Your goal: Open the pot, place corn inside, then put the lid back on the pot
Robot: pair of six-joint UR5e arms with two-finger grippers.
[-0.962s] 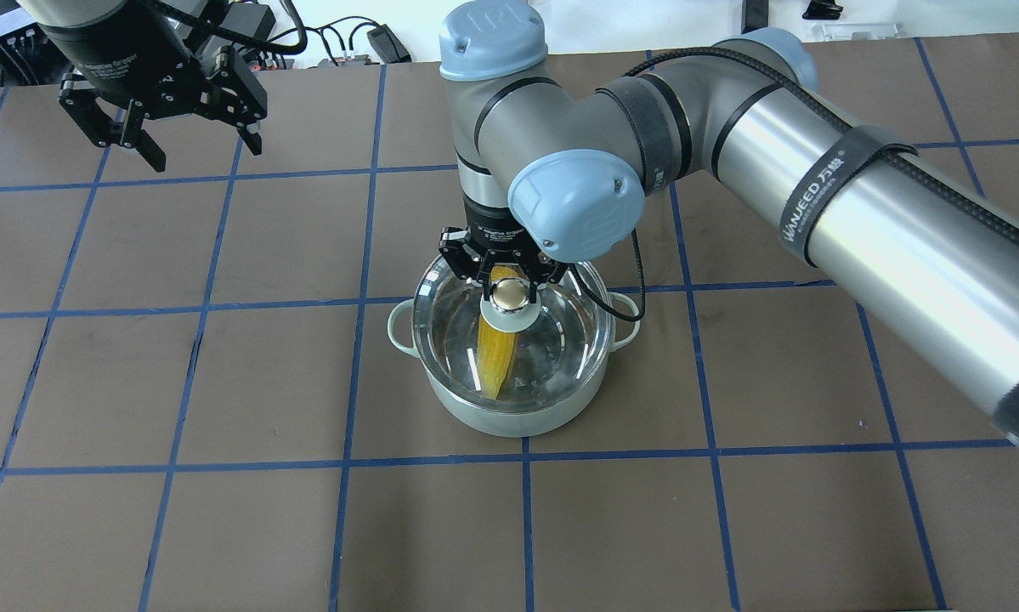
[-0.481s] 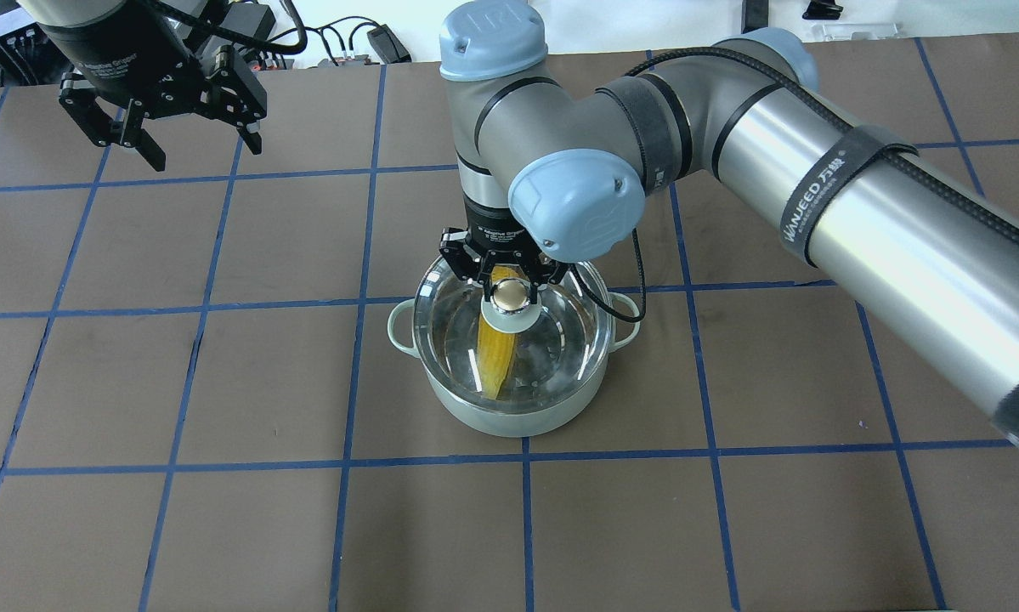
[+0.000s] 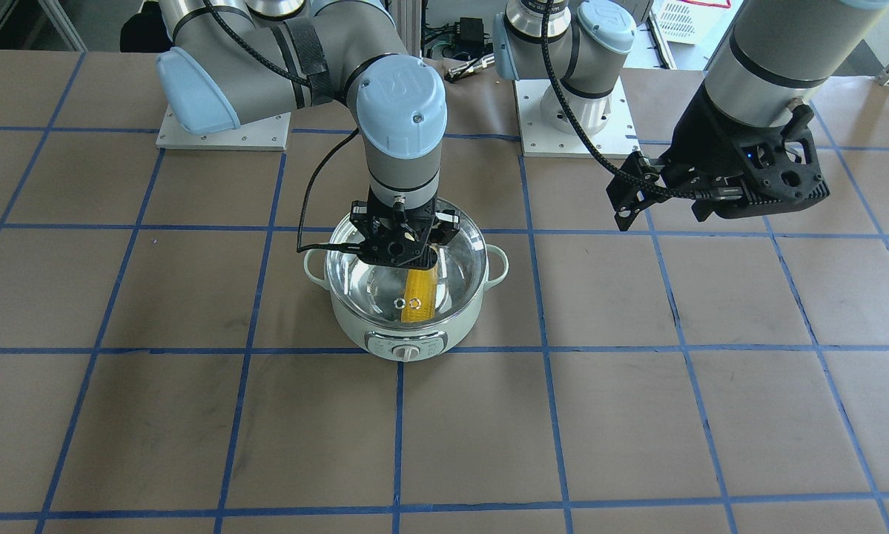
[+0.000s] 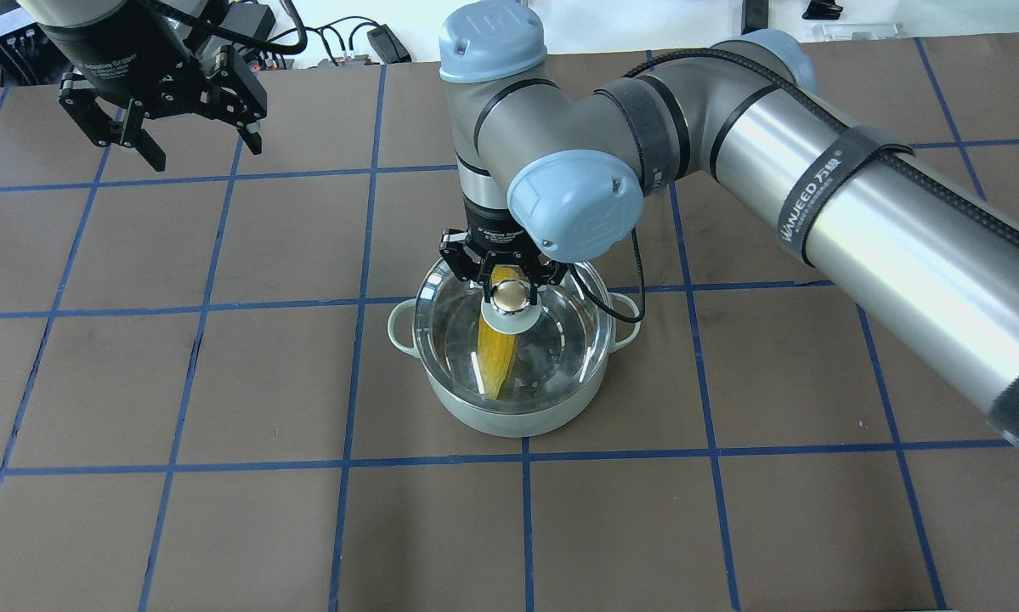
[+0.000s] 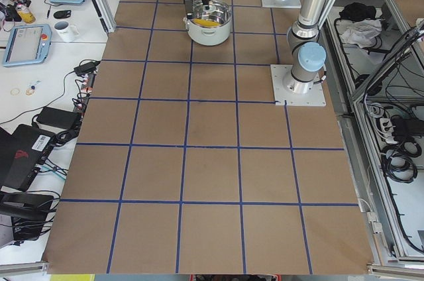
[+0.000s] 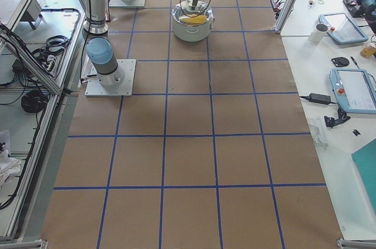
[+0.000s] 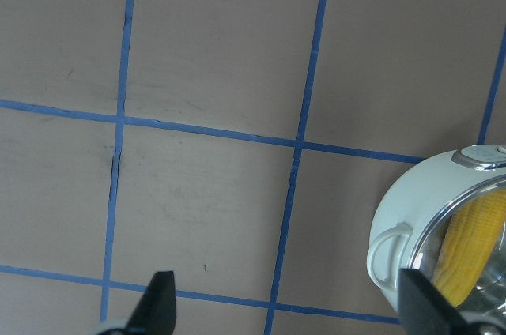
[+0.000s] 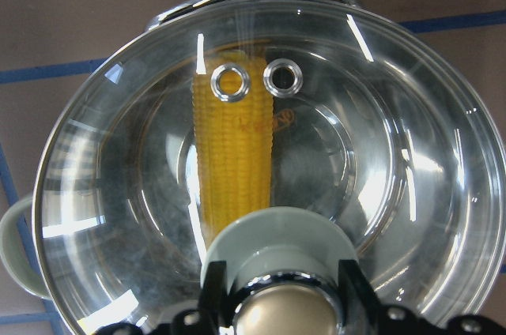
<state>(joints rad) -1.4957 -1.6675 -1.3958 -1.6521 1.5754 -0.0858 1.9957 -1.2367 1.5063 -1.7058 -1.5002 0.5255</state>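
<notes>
Lid (image 4: 553,330) atop pot (image 4: 509,422), knob (image 4: 510,297) between right claw (image 4: 510,286) fingers.

Silver-grey tubular arms (image 4: 900,246), pale blue joint caps (image 4: 575,204), black left claw (image 4: 205,157) and right claw (image 4: 512,285); black cable (image 4: 764,72) under straps (image 4: 819,200) lettered WANJEED.

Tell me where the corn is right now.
In the overhead view the corn lies inside the pot near the table's centre, beneath the lid.
</notes>
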